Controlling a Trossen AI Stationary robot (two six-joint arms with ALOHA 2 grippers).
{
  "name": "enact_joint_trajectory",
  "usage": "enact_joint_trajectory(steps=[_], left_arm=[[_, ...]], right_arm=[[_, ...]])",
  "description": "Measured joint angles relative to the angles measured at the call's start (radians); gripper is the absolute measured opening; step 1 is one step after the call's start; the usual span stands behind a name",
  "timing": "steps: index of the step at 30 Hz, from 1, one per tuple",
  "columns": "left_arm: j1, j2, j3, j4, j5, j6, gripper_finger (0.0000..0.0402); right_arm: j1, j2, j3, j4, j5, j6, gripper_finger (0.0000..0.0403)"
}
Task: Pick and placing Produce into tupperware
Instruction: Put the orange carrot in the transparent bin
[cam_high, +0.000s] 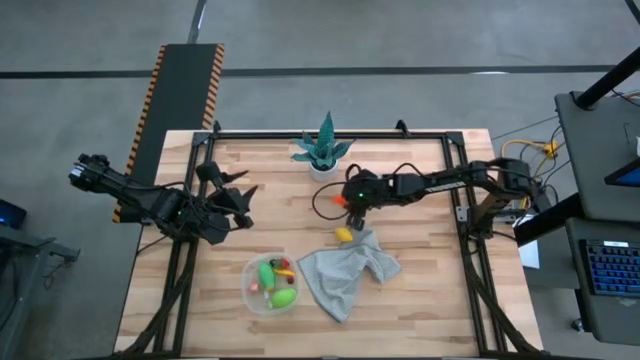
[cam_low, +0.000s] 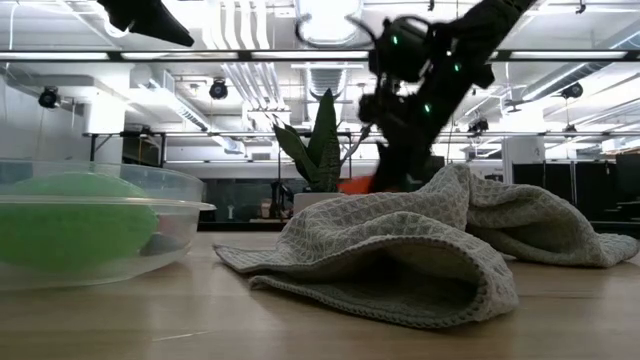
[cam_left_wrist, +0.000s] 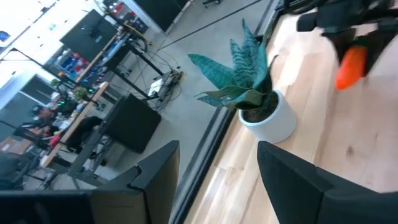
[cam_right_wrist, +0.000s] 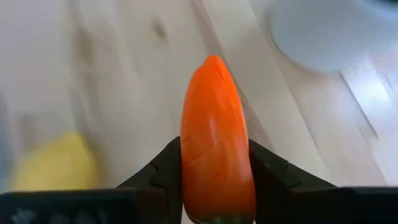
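Orange toy pepper (cam_right_wrist: 216, 140), smooth and tapered, sits clamped between the two dark fingers of the right gripper (cam_high: 349, 203), its long axis running straight out past the fingertips. From above, we see that gripper near the table's middle, just in front of the spiky teal plant in its white pot (cam_high: 322, 150). The small clear round-cornered plastic tub (cam_high: 273, 284) lies toward the front edge and toward the left arm's side of the held pepper, already holding green (cam_high: 284, 297), yellow and red toy pieces. Between pepper and tub lies the crumpled grey waffle-weave cloth (cam_high: 346, 274), with a small yellow toy fruit (cam_high: 343, 235) at its far edge, just in front of the gripper.

We judge that the carry must run diagonally across the cloth's corner, high enough to clear its folds and the tub's rim. Bare wood lies open around the tub on its left and far sides.

The left gripper (cam_high: 236, 205) waits with fingers spread and empty, above the table's left side, behind the tub. It is no nearer the tub; the right holds the load.
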Motion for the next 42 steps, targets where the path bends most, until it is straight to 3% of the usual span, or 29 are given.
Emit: enact_joint_trajectory(steps=[7,16,30,42], left_arm=[[0.000,-0.002,0.000,-0.003,-0.044,0.001,0.0201],[0.000,-0.042,0.000,-0.003,-0.048,0.005,0.0201],[0.000,-0.063,0.000,-0.001,-0.048,0.000,0.0201],[0.000,-0.069,0.000,-0.004,-0.050,0.031,0.0201]], right_arm=[[0.099,-0.009,0.128,0.008,-0.021,-0.064,0.0120],[0.238,0.070,0.317,0.011,-0.017,-0.128,0.0120],[0.346,0.426,0.689,-0.003,-0.017,-0.079,0.0120],[0.411,0.664,1.111,-0.263,0.010,0.107,0.0120]])
